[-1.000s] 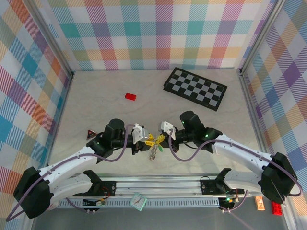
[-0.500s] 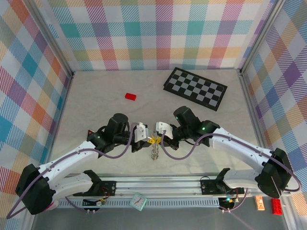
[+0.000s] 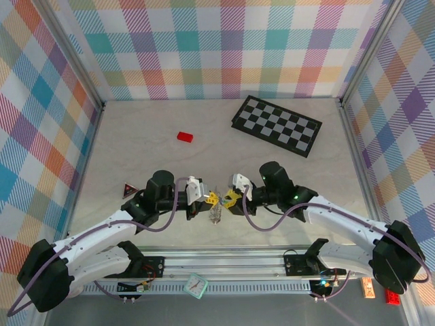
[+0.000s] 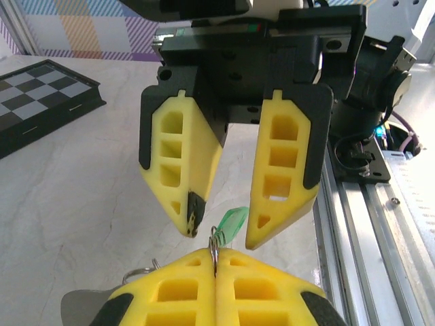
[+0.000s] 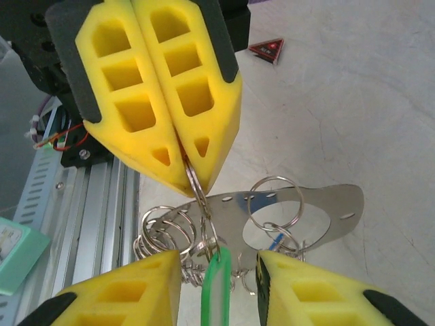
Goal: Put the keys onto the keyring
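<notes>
At the far left of the table a dark triangular piece is seen, and farther back a red block is laid. Near the middle of the near edge the left gripper is held pointing right, its yellow fingers pressed flat together. The thin wire of the keyring is pinched between their tips and hangs down from them. Below it a bunch of loose rings and a flat metal plate hang in the air, and the blue key is glimpsed among the rings, too small to be made out well. The mint green key is hung from the wire just right of the pinch. It is flanked by the fingers of the right gripper, which are set apart, with a gap left on either side. Far right, a checkerboard is laid.
</notes>
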`<action>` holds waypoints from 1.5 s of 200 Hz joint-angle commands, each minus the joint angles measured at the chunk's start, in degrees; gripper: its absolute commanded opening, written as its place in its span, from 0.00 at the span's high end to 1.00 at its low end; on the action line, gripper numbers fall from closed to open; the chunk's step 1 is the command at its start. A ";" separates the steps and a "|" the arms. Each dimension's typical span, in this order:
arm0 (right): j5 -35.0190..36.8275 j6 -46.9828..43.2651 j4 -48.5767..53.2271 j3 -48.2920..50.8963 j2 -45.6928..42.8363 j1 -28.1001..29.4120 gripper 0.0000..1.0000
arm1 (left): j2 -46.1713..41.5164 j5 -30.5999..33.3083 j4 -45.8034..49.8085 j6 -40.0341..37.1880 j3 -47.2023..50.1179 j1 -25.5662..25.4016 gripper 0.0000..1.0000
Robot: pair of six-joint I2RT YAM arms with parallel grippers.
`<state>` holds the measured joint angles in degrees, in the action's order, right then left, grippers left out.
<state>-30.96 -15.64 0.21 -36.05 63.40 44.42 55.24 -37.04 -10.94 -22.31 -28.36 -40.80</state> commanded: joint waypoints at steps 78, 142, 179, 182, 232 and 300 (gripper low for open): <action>-1.22 0.13 -1.94 -0.36 -1.90 -0.04 0.81 | -1.19 -2.24 -7.68 2.85 1.28 -0.16 1.00; 1.31 -2.58 3.38 -2.12 -2.06 -0.04 0.98 | -0.79 -1.63 -7.51 2.64 1.11 -0.16 1.00; -0.21 -3.95 3.98 -3.01 0.59 0.69 1.00 | -0.13 -1.40 -9.83 3.91 1.11 -0.16 1.00; -0.40 -4.03 3.93 -3.10 0.80 0.81 1.00 | -0.14 -1.38 -10.03 3.93 1.18 -0.12 1.00; -0.44 -1.60 -0.15 -2.00 -0.45 0.61 0.82 | 0.31 -1.94 -10.59 4.02 1.29 -0.16 1.00; -2.98 2.47 -5.82 0.99 -1.75 -1.09 0.69 | 0.13 -4.08 -12.12 4.46 1.99 -0.16 1.00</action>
<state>-31.46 -15.42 -1.76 -36.69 62.17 43.81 55.86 -38.37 -18.17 -18.76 -27.20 -40.80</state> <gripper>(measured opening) 0.308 0.045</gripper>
